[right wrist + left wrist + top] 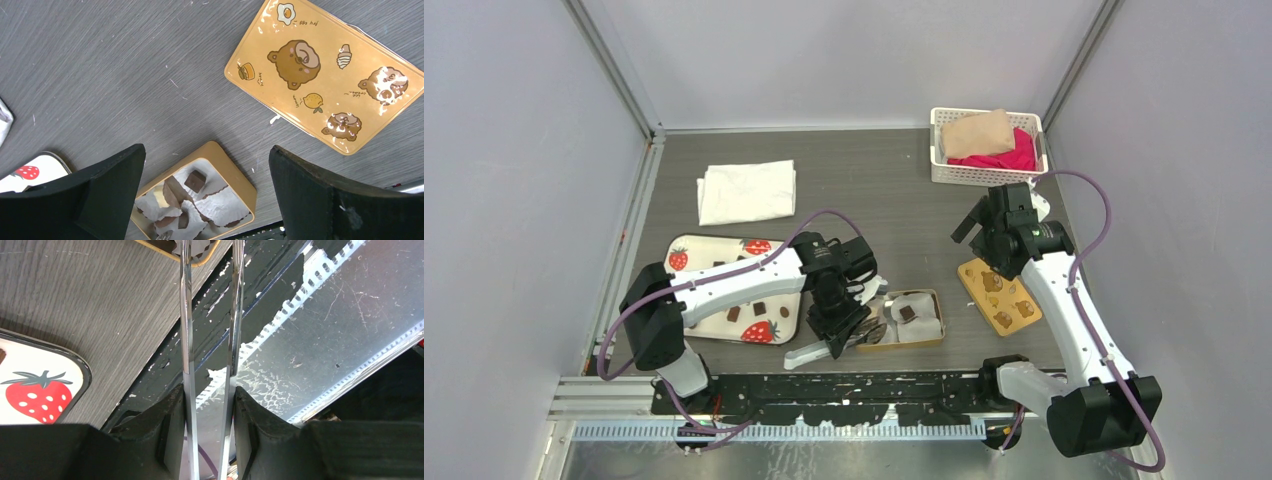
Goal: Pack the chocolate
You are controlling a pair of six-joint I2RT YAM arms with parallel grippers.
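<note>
Several dark brown chocolates (761, 306) lie on the strawberry-print tray (701, 249). Several chocolates sit in a white paper liner inside the open golden tin (932, 300); they also show in the right wrist view (195, 179). My left gripper (839, 318) is shut on silver tongs (809, 352), whose tips reach the tin's left end. In the left wrist view the gripper (210, 395) clamps the two tong blades (186, 315); their tips are cut off at the top. My right gripper (999, 225) hangs open and empty above the table, its fingers (100, 190) wide apart.
The golden-yellow lid with bear drawings (999, 295) lies flat right of the tin, also in the right wrist view (325, 75). A white basket (986, 175) with pink and tan cloth stands at the back right. A folded white cloth (747, 191) lies at the back left.
</note>
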